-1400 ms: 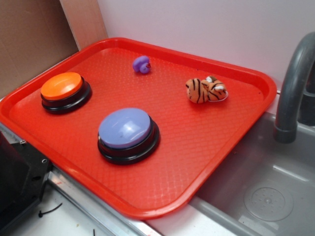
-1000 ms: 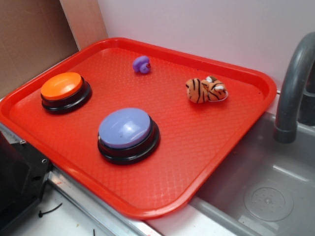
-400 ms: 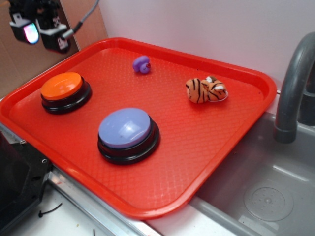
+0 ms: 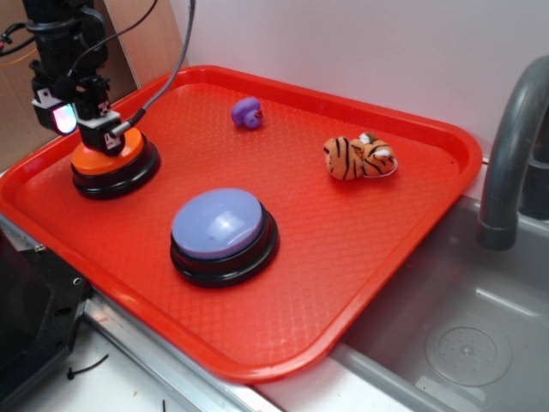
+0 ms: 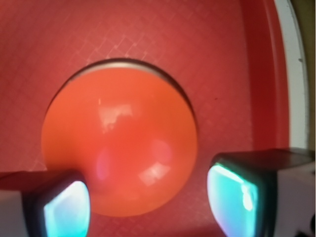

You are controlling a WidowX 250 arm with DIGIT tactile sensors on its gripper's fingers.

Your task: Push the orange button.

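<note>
**End effector over orange button**

At the red tray's (image 4: 412, 249) left end, the end effector (image 4: 84, 129), fingers apart, sits atop the orange button (image 4: 129, 153), seemingly touching it. Rightward: lavender button (image 4: 219, 221), plush tiger (image 4: 356, 157).

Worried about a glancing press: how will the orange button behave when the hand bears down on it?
The orange button has a domed, glossy top, so an off-centre hand might slide. Its wide black base sits flat on the red tray, so tipping seems unlikely. It looks light and may skid if pushed sideways.
</note>
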